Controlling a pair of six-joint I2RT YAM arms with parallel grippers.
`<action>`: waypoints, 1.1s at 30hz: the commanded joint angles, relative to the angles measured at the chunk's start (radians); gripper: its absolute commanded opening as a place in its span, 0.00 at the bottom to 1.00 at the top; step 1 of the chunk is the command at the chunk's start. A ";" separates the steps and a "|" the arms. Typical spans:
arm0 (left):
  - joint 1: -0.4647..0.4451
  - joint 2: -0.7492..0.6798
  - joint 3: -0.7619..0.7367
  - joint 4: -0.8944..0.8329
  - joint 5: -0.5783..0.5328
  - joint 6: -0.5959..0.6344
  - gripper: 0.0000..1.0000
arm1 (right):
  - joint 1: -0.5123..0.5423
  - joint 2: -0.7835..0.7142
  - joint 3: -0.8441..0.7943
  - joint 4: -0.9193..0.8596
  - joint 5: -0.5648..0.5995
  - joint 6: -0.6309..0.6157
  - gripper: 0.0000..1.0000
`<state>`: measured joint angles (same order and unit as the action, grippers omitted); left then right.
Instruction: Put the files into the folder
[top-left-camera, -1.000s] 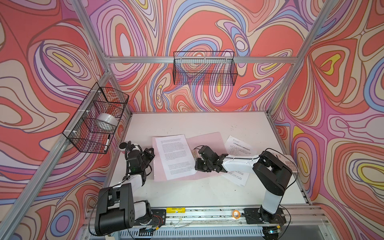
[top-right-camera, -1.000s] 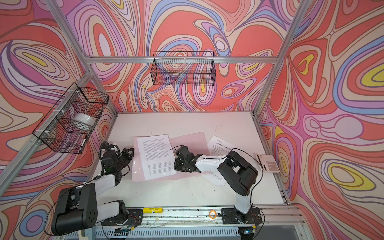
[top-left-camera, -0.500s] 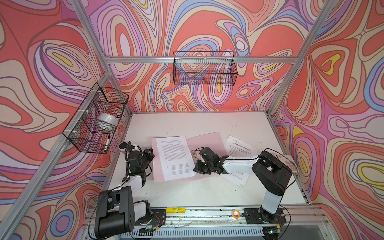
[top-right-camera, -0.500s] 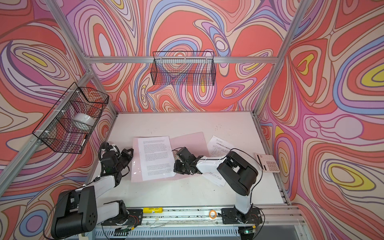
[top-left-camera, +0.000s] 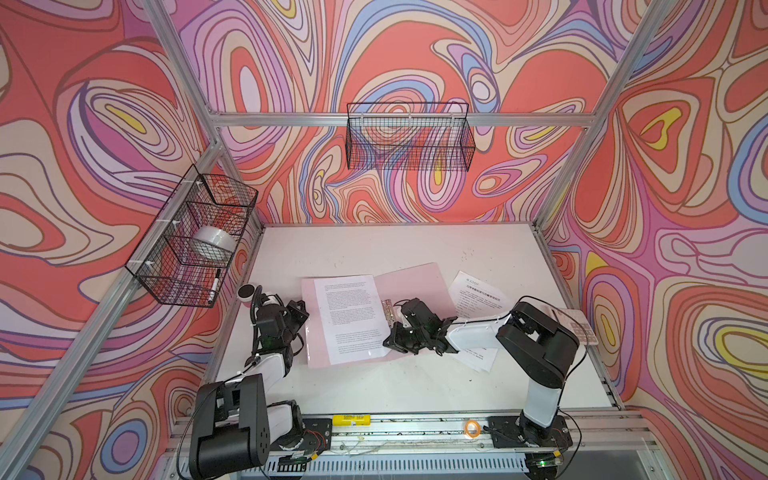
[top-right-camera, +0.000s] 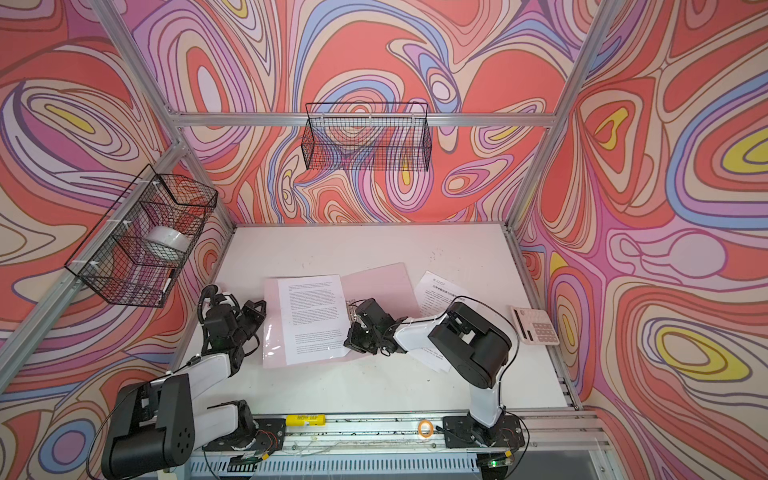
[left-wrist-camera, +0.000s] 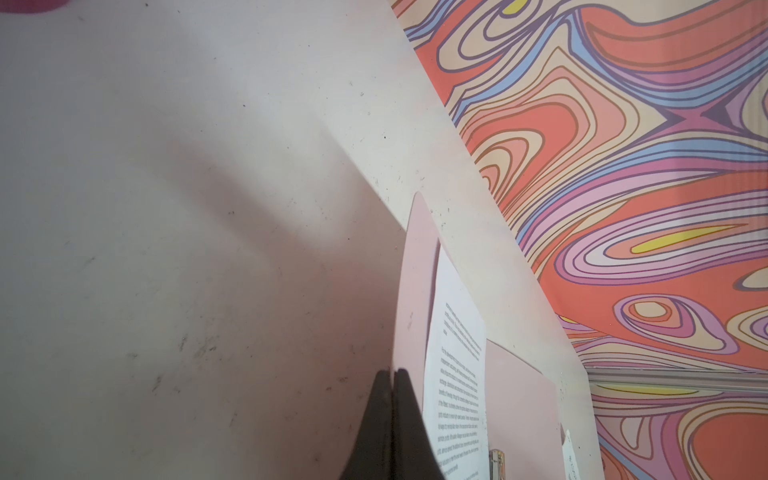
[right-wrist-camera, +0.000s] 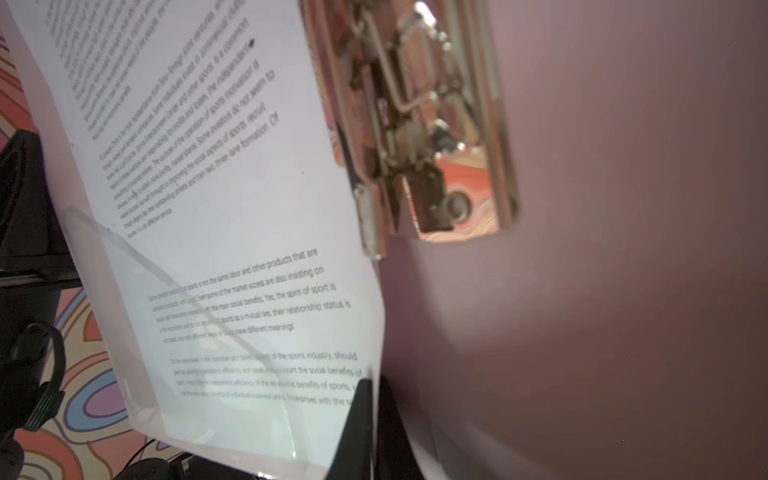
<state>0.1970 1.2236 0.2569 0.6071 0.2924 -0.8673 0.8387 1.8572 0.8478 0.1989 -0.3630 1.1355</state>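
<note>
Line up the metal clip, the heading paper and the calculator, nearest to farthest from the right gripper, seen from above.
1. Metal clip, on the folder, beside the right gripper.
2. Heading paper, further right.
3. Calculator, at the table's right edge.

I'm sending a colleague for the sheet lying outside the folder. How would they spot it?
On the white table, look right of the open pink folder. The sheet lies there, partly under the right arm. Unlike the densely printed page on the folder, it carries a heading over short list lines.
</note>
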 joint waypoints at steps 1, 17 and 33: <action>0.000 -0.024 -0.010 -0.021 -0.024 0.010 0.00 | -0.014 -0.035 -0.075 0.046 0.066 0.079 0.00; 0.000 -0.044 -0.022 -0.030 -0.037 -0.001 0.00 | 0.051 -0.002 -0.034 0.156 0.099 0.203 0.00; 0.001 -0.037 -0.028 -0.020 -0.057 -0.012 0.00 | 0.076 -0.072 -0.080 0.104 0.139 0.261 0.00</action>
<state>0.1955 1.1908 0.2436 0.5762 0.2569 -0.8692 0.9096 1.8290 0.8021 0.3172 -0.2573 1.3643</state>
